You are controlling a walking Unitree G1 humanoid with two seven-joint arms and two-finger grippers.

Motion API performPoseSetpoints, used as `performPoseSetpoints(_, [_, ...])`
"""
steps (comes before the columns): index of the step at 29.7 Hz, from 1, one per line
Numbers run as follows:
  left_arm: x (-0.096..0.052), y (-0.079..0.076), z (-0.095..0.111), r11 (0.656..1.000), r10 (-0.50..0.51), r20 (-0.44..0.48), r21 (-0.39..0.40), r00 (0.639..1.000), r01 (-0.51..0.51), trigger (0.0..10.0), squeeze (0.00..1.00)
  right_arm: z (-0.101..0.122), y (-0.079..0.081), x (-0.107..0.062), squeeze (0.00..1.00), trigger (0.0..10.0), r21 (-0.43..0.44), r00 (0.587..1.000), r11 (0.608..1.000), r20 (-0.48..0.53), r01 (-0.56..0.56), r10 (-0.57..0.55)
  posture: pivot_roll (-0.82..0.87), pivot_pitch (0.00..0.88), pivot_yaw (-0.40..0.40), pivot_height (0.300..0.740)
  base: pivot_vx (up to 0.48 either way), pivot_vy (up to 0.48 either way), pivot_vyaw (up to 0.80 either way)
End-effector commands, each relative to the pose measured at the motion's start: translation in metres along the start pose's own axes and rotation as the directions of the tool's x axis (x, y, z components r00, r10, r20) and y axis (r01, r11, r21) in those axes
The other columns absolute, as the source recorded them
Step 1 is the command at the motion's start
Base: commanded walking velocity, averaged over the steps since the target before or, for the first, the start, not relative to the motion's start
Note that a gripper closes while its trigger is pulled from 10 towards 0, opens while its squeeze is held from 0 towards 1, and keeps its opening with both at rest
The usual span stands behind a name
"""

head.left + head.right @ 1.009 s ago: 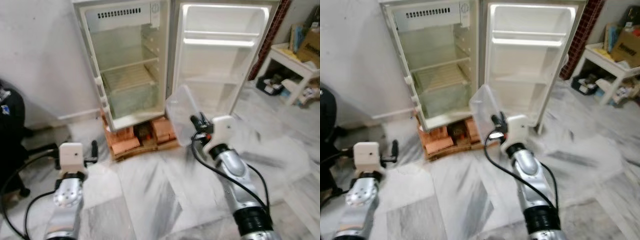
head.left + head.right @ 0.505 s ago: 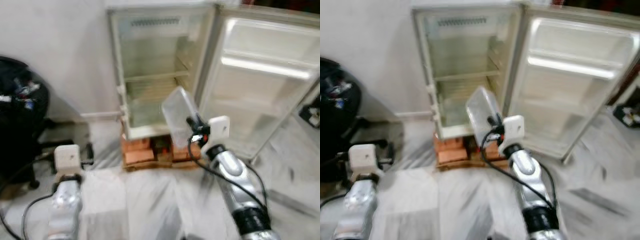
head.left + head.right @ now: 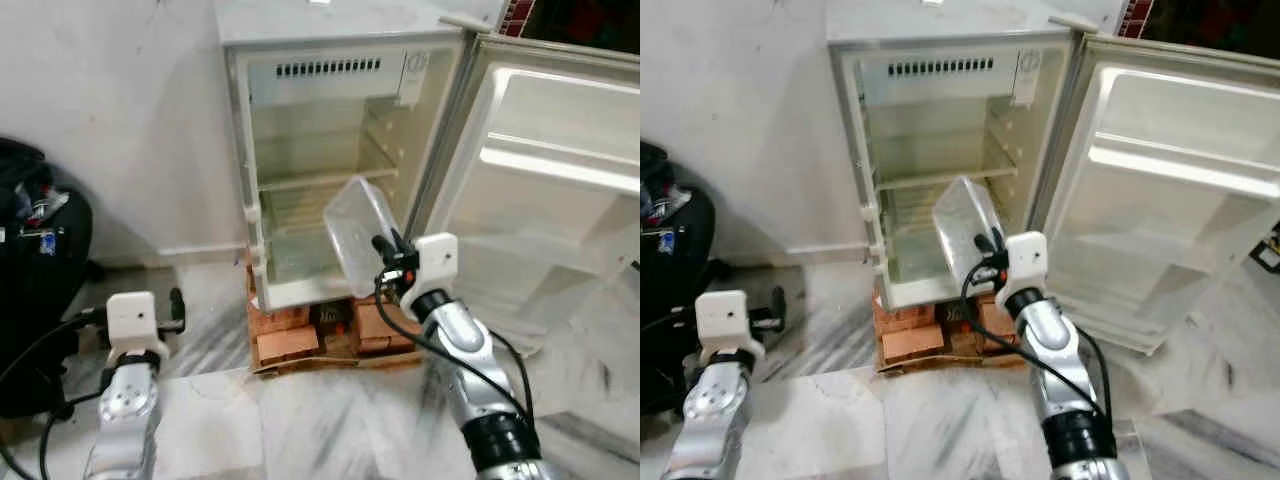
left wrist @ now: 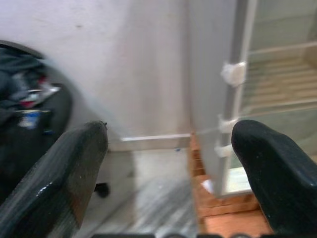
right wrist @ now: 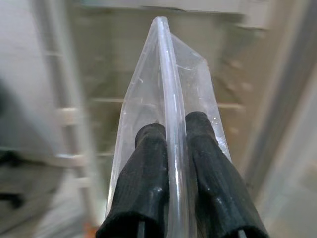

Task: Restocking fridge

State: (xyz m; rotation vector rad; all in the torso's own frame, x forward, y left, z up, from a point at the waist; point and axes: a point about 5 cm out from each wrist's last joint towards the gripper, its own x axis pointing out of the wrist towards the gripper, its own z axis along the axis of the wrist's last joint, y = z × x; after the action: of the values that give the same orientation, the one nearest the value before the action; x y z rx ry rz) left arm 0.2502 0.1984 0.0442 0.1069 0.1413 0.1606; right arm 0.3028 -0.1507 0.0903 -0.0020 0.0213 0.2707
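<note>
A small white fridge [image 3: 330, 68] stands open before me, its wire shelves bare and its door [image 3: 545, 190] swung out to the right. My right gripper [image 5: 173, 126] is shut on the rim of a clear plastic container [image 3: 358, 228]. It holds the container tilted in the air in front of the fridge's lower compartment, near the hinge side. Through the container [image 5: 166, 74] I see the shelves. My left gripper [image 4: 166, 163] is open and holds nothing. It is low on the left, pointing at the white wall left of the fridge.
The fridge rests on red bricks and a wooden pallet [image 3: 300, 340]. A black bag or chair [image 3: 35, 270] stands against the white wall at left. Grey marble floor [image 3: 300, 420] lies between me and the fridge.
The camera has turned and steadied, so the fridge is now centred and sharp. The right gripper keeps hold of the container, now in front of the fridge opening instead of the door.
</note>
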Motion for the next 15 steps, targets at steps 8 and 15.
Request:
performPoseSetpoints(8, [0.003,0.012,0.006,1.000,0.004,0.015,0.010,1.000,-0.004,10.0,0.00,0.007,0.003,0.006,0.00,10.0,-0.013,1.000,1.000,0.021,-0.008,0.009,0.09,0.000,-0.050,0.740,0.283,0.221,0.00])
performPoseSetpoints(15, [-0.008,0.007,0.002,0.998,-0.059,0.007,-0.006,0.998,0.059,10.0,0.00,0.006,0.000,0.005,0.00,10.0,-0.027,1.000,1.000,0.013,-0.004,0.004,0.08,0.000,-0.039,0.740,0.000,0.000,0.00])
